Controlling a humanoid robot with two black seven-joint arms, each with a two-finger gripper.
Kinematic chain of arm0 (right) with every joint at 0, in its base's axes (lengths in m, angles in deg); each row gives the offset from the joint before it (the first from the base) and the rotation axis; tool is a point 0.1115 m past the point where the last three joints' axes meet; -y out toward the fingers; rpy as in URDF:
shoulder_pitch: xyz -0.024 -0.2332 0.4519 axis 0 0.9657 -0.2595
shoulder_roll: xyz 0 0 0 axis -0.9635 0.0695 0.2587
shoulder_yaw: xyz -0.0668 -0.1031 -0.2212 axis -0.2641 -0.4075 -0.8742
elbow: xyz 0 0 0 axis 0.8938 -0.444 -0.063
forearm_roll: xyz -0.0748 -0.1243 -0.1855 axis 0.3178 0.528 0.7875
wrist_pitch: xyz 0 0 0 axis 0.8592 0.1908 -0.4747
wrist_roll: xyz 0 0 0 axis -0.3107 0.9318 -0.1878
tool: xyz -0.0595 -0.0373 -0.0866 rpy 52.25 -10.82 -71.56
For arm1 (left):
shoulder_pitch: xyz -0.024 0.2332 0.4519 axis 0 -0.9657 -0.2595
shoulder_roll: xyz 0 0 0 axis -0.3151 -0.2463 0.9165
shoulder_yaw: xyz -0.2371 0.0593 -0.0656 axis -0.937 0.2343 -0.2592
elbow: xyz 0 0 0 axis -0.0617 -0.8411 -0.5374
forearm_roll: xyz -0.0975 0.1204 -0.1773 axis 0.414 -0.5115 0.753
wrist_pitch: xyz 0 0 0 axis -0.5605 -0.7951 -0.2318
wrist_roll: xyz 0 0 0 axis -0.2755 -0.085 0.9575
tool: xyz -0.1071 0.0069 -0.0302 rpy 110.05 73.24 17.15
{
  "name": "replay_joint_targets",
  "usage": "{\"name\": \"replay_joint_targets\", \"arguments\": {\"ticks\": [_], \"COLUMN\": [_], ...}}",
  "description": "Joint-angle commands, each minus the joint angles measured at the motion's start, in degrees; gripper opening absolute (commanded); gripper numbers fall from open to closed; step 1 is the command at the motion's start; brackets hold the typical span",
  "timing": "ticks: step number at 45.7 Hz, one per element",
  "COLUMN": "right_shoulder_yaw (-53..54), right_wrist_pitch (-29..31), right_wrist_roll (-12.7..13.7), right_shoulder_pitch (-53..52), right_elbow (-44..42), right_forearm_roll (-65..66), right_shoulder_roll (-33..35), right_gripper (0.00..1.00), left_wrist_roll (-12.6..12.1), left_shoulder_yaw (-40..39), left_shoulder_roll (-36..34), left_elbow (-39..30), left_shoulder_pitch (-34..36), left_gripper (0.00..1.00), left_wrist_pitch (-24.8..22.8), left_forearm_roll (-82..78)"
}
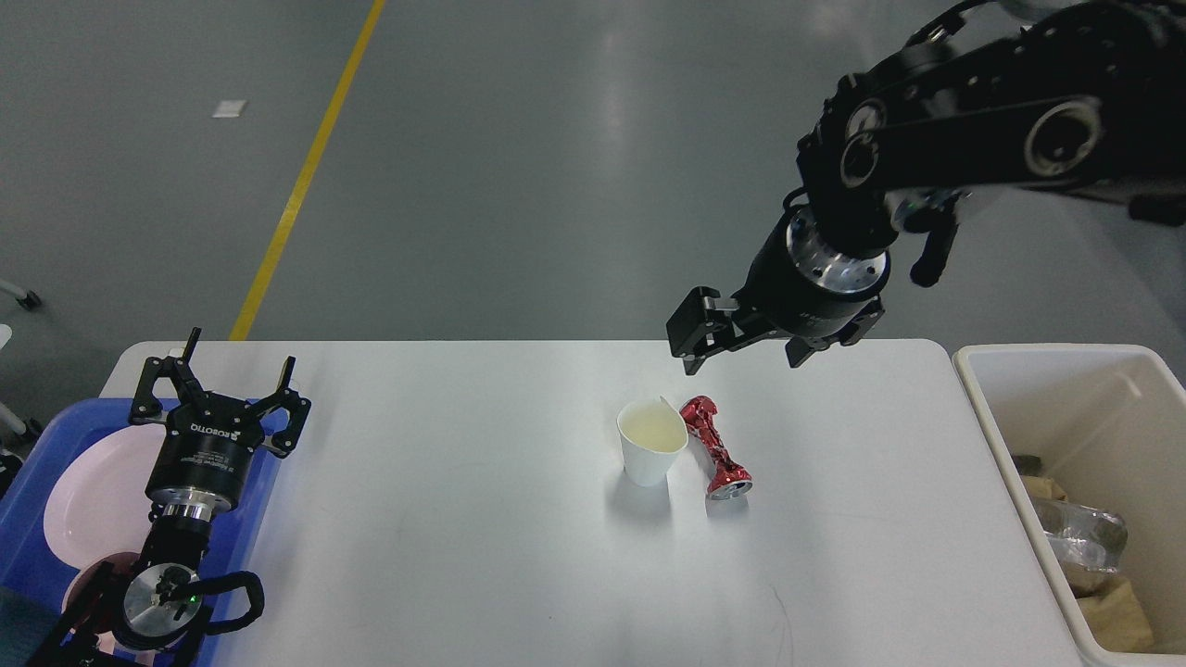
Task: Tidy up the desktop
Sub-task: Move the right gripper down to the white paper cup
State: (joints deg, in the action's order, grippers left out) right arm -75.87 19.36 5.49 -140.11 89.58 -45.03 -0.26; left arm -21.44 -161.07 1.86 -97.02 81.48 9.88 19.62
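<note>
The white desktop [463, 537] fills the lower part of the head view. Near its middle a white paper cup [651, 446] stands upright with a dented rim. A crushed red can [716, 448] lies on its side, touching the cup's right side. My right gripper [743, 346] hangs open above the desktop's far edge, just behind and above the can, holding nothing. My left gripper [238, 371] is open and empty at the desktop's left end, over the edge of the blue tray [23, 468].
The blue tray holds a pale pink plate [93, 496] and a darker pink dish under my left arm. A cream plastic bin [987, 394] with crumpled paper and plastic stands off the right end. Grey floor with a yellow line lies beyond.
</note>
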Motion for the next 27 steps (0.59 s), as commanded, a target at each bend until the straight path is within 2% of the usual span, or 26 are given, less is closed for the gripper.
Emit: {"name": "replay_joint_targets", "arguments": {"ticks": [1,6,12,20,27], "right_shoulder_yaw": [3.5,4.1,3.5,2.7,2.4], "right_wrist_pitch": [-3.0,-4.2,-7.0,-12.2,-12.5], "right_wrist_roll": [0.1,0.1,0.1,0.1,0.0], "right_shoulder_pitch": [12.4,24.6,33.2,38.6,40.0], "right_elbow": [-9.5,-22.1,-32.7,-37.4,-37.5], "right_forearm_roll": [2.7,4.8,4.9,6.1,7.6], "right_shoulder_roll": [-4.4,-12.3,-14.5,-14.8,-14.8], "right_gripper": [1.0,1.0,1.0,1.0,1.0], "left_wrist_roll": [0.0,0.0,0.0,0.0,0.0], "left_shoulder_yaw": [0.0,0.0,0.0,0.0,0.0], "left_shoulder_roll": [0.0,0.0,0.0,0.0,0.0], "left_elbow": [0.0,0.0,0.0,0.0,0.0], "left_shoulder_pitch": [0.0,0.0,0.0,0.0,0.0], "left_gripper": [0.96,0.96,0.96,0.96,0.96], "left_wrist_pitch": [0.0,0.0,0.0,0.1,0.1], "left_forearm_roll": [0.0,0.0,0.0,0.0,0.0]}}
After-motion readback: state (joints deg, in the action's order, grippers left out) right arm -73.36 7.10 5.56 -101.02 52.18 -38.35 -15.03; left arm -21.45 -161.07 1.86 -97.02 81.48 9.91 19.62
